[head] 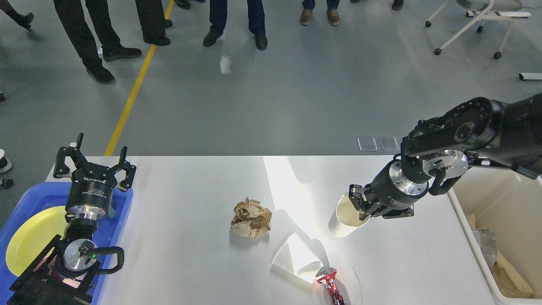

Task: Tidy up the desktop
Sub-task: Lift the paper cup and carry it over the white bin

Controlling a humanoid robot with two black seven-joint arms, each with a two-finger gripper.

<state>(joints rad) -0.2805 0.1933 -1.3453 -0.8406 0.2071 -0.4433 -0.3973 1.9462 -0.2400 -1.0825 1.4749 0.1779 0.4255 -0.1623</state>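
Desktop (203, 271): white, matte, smooth, rounded corners; it fills the near half of the view, with the tray at its left end and the bin at its right.

Bin (470, 235): cream plastic, open top, some waste inside.

Tray (123, 203): blue plastic, holding a glossy yellow plate (25, 237).

Right gripper (360, 207): jaws pinching the rim of a white paper cup (345, 220), which appears lifted clear of the desktop, mouth tilted.

Left gripper (95, 163): jaws spread, empty, over the tray's far edge.

Step in hand, judged: carry the cup right to the bin. Thin cup wall will buckle; keep the pinch light, release over the opening.

Remaining: 1 crumpled brown paper ball (251, 218), 1 folded white sheet (296, 257), 1 crushed red can (331, 288).
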